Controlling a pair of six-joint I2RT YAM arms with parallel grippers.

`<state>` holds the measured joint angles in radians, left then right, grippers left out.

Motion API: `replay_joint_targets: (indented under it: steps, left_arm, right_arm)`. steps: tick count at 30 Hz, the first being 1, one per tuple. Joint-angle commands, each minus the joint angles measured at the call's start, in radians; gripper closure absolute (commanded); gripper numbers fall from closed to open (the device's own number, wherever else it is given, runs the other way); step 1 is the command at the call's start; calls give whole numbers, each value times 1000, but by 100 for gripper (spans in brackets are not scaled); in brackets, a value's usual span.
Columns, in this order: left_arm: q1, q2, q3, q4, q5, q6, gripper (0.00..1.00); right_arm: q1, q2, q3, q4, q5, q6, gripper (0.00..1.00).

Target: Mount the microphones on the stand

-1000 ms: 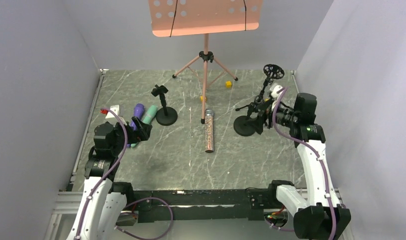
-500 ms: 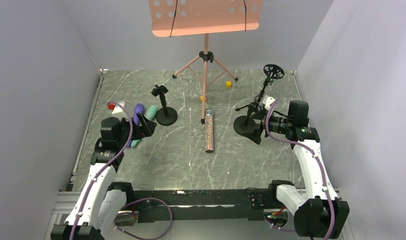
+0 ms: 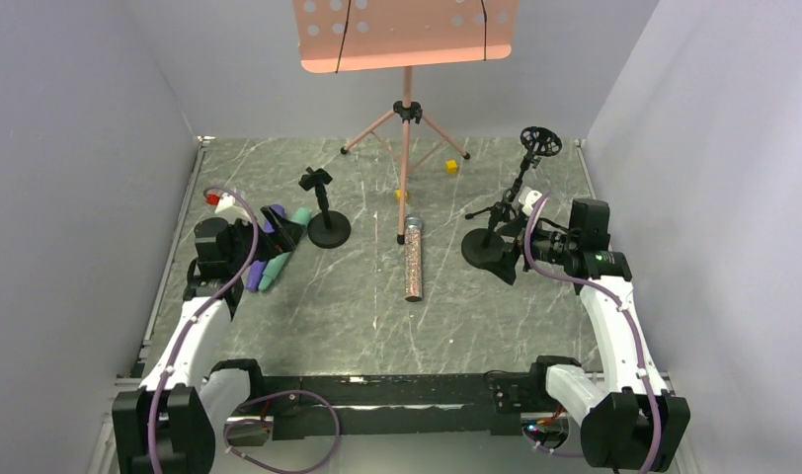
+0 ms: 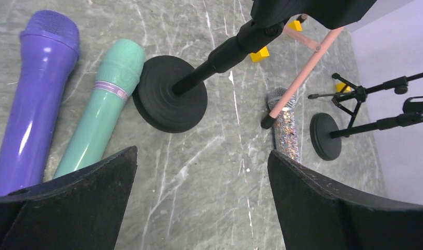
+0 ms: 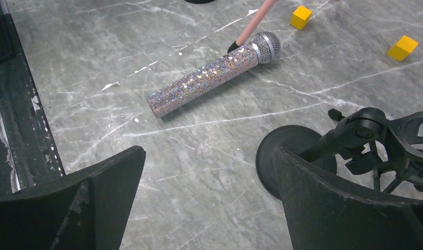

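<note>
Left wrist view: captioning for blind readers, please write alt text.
A purple microphone and a mint-green microphone lie side by side on the marble table beyond the open left gripper. The green head sits beside the round base of a black stand; a glittery microphone lies farther right.

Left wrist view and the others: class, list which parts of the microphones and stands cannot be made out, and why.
- Left wrist view: tail ends of the purple microphone and mint-green microphone, hidden by the left gripper.
- Right wrist view: the boom stand's clip, cut off by the right edge.
- Top view: the music stand's desk, cut off by the top edge.
</note>
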<state>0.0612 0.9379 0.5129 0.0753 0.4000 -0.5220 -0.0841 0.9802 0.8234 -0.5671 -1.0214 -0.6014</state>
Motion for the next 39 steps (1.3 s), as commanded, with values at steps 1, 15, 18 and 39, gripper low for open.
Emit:
replay_joint_targets:
  steps: [1,15,18,39]
  left_arm:
    - [23,62,57,141,125,-42,1]
    - [12,318,118,418,253,-45,1]
    - [-36,363,117,489,209,1,2]
    - [-215,680,149,900,-92,116,32]
  right_arm:
    - [-3,-13,30,30,7,3,0]
    - [-2,-14,39,16,0,2,0]
    - [-2,-15,39,16,2,2,0]
    - [-2,-6,35,25,25,5,0]
